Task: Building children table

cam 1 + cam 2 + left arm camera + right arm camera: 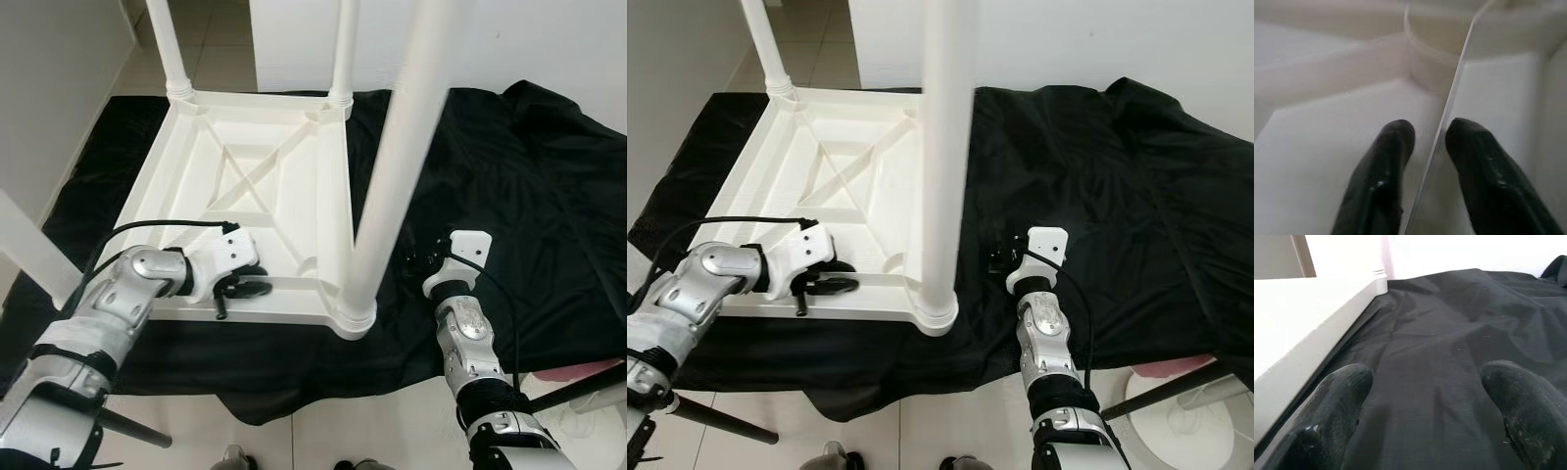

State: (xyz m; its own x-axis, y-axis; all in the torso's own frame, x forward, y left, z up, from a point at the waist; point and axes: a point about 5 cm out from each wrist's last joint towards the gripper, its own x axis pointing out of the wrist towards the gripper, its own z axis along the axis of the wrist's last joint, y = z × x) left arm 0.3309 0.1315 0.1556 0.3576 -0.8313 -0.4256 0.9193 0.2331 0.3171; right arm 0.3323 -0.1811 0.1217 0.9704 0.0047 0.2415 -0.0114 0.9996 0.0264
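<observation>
Overhead, in the left eye view, the white plastic children's table (250,186) lay upside down on a crumpled black cloth (529,186) spread over a work table above pale floor tiles. Three round white plastic legs stood in its corner sockets: the near leg (397,166) and two far ones, all cut off by the top edge. A fourth white bar crossed the lower left corner, cut off, identity unclear. The left gripper (242,287) sat at the table's near rim, fingers straddling an inner rib; the finger gap was hard to judge from here. The right gripper (423,259) rested low on the cloth just beside the near leg, its fingers mostly hidden behind its white wrist housing.

Right eye view: same layout. A pink-and-white object (1176,387) at the lower right was cut off and could not be identified. No readable labels or writing anywhere.

Left wrist view: two black fingertips (1386,166) stood narrowly apart with a thin white rib edge (1449,107) between them; contact with the rib could not be confirmed. Background was blurred.

Right wrist view: fingertips (1337,401) were spread wide over the cloth, holding nothing; the table's outer side wall (1303,333) ran alongside.
</observation>
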